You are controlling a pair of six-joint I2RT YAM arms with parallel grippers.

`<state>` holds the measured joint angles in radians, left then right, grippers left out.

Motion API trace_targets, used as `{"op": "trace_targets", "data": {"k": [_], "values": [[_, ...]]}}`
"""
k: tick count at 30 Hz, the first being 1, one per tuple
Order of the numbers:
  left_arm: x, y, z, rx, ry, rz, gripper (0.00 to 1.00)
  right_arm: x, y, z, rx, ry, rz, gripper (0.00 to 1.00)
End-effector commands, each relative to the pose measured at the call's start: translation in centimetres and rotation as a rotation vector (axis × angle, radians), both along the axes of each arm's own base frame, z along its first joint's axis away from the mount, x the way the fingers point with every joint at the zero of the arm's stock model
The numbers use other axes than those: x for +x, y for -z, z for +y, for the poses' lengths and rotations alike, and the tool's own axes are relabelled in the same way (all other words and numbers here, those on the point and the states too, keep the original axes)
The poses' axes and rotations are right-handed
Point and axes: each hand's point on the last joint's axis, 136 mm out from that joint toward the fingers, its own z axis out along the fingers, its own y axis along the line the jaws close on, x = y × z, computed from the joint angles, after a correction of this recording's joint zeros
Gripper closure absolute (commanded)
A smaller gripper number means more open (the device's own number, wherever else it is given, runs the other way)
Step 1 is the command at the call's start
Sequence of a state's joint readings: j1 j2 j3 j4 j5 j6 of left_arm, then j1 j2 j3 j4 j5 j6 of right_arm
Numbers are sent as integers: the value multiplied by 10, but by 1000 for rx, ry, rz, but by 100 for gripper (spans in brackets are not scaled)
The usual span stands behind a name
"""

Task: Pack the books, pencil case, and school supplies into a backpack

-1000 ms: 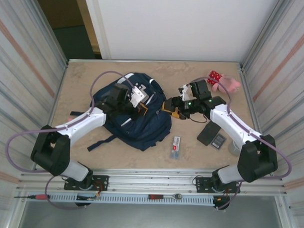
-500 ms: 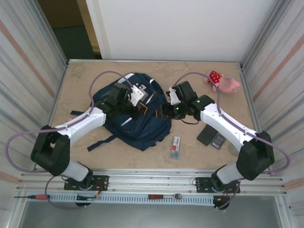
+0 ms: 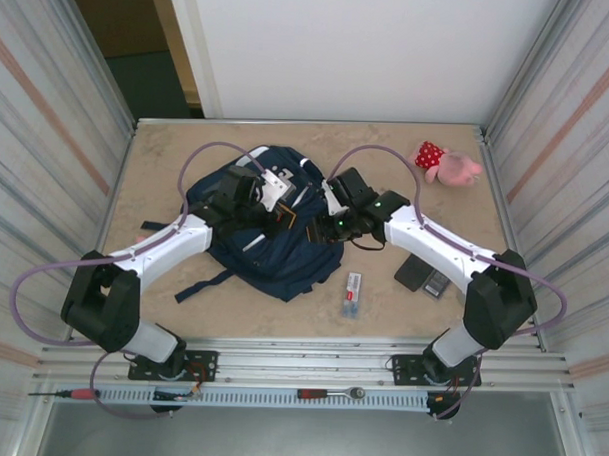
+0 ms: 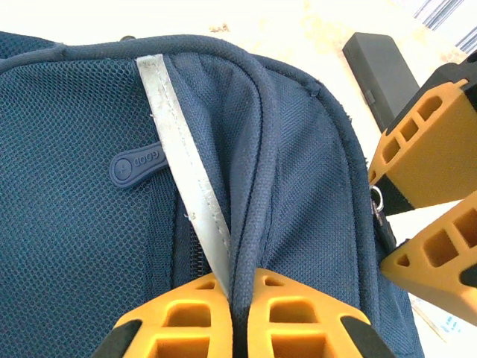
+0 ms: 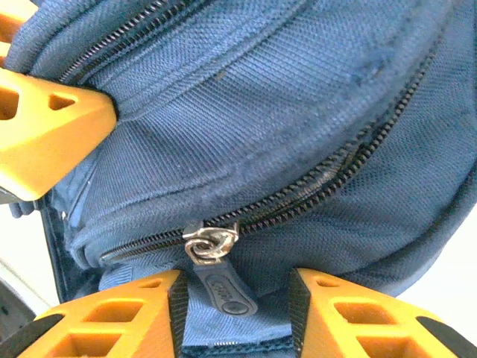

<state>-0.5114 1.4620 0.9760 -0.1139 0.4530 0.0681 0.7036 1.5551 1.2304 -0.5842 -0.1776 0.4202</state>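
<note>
The navy backpack lies left of centre on the table. My left gripper is shut on a raised seam of the backpack beside a pale reflective stripe. My right gripper is at the bag's right edge, open, its jaws either side of a dark rubber zipper pull hanging from a metal slider; the pads do not touch it. A dark book, a grey calculator and a white pack lie right of the bag.
A pink plush toy lies at the back right corner. Corrugated metal walls close in both sides. The backpack's dark strap trails towards the front left. Bare tabletop lies behind the bag and at the front.
My right gripper has moved left from the table's middle onto the backpack's edge, and its jaws have narrowed around the zipper pull. The left gripper has kept its hold.
</note>
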Motion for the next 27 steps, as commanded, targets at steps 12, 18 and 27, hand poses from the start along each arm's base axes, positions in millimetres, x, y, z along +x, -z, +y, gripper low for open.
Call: {"op": "trace_targets", "data": {"k": [12,18,27], "values": [[11,-49,-7,-99,3,-114,100,22,-11,-15,-195,84,-170,75],[10,-46,-7,-94,3,-104,100,26,-10,-16,-203,107,-171,82],[18,-44,2,-80,-90,-87,100,19,-14,-10,-143,91,-127,99]]}}
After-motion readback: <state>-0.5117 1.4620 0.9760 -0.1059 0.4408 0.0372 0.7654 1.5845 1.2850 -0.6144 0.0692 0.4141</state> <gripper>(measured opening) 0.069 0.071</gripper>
